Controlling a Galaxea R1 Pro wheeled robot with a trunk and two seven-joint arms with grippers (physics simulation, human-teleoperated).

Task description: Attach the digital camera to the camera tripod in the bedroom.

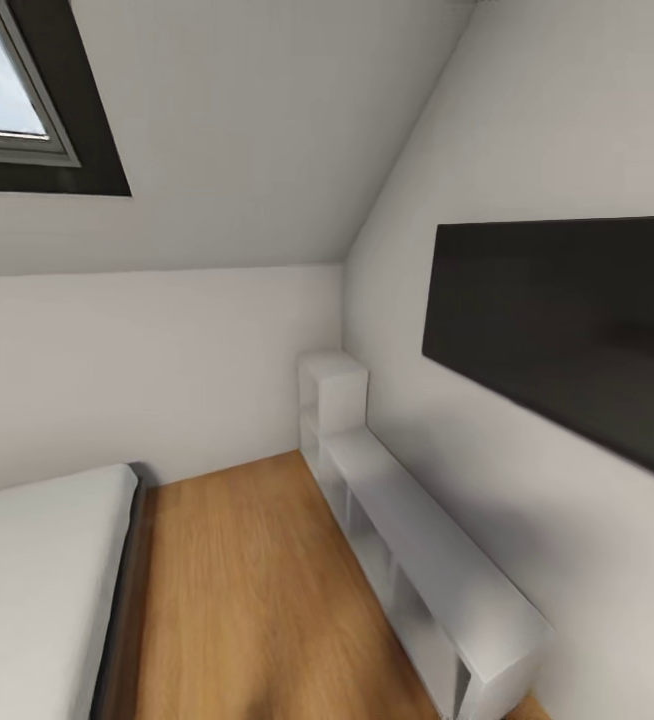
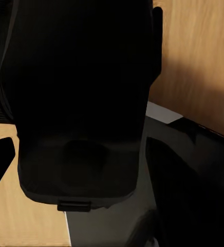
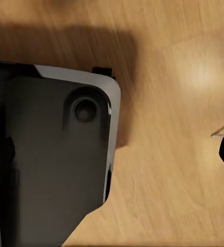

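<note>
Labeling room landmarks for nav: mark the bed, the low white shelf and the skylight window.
bed (image 1: 37,560): head view, on the white mattress top.
low white shelf (image 1: 417,540): head view, on its top board.
skylight window (image 1: 77,110): head view, on its dark frame.

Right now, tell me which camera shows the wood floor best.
The head view: the wood floor runs clear between the bed and the white shelf. Both wrist views catch patches of it beside dark robot parts.
</note>
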